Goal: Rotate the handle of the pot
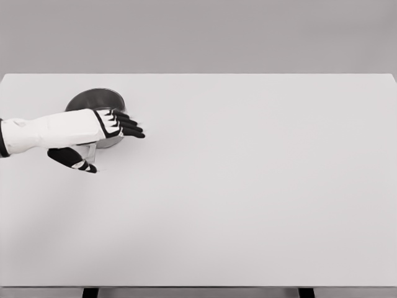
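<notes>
A dark metal pot (94,99) stands on the white table (248,186) at the far left. Its pale handle (90,153) points toward the front edge, mostly hidden behind my hand. My left hand (102,146) comes in from the left edge and lies over the pot's near side. The black fingers (129,126) stretch out to the right above the rim, and the thumb (73,159) hangs below beside the handle. Nothing is gripped; the hand is open.
Two dark table legs (90,292) show under the front edge.
</notes>
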You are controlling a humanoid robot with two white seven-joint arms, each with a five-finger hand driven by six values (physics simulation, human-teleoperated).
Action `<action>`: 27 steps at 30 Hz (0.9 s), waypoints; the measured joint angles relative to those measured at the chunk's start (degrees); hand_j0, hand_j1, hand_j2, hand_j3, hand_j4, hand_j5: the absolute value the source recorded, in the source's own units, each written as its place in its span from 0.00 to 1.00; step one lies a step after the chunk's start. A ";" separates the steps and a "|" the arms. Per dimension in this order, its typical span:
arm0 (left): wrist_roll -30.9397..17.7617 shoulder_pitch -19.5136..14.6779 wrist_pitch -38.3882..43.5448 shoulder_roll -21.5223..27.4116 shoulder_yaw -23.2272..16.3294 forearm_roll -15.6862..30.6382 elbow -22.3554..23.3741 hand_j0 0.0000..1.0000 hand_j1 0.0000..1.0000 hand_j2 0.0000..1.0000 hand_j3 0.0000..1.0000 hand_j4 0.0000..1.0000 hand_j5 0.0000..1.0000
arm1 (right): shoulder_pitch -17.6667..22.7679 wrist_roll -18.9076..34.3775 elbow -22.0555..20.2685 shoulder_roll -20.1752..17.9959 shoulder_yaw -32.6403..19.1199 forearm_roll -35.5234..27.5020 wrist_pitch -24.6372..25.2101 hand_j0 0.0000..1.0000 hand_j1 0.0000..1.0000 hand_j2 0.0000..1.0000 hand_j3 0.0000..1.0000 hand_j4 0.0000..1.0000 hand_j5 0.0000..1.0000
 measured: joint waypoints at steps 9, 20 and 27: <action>0.00 -0.17 -0.95 2.88 0.67 -1.97 3.61 1.00 1.00 1.00 1.00 1.00 1.00 | 0.00 0.00 0.00 0.00 0.02 0.00 -0.02 1.00 1.00 1.00 1.00 1.00 1.00; 0.00 -5.71 -0.99 -2.24 1.02 -1.83 2.34 1.00 1.00 1.00 1.00 1.00 1.00 | 0.00 0.01 0.00 0.00 -0.01 0.00 0.01 1.00 1.00 1.00 1.00 1.00 1.00; 0.00 -5.19 -0.59 -7.79 -1.11 -6.98 1.64 1.00 1.00 1.00 1.00 1.00 1.00 | 0.00 0.01 0.02 0.00 0.00 0.00 -0.02 1.00 1.00 1.00 1.00 1.00 1.00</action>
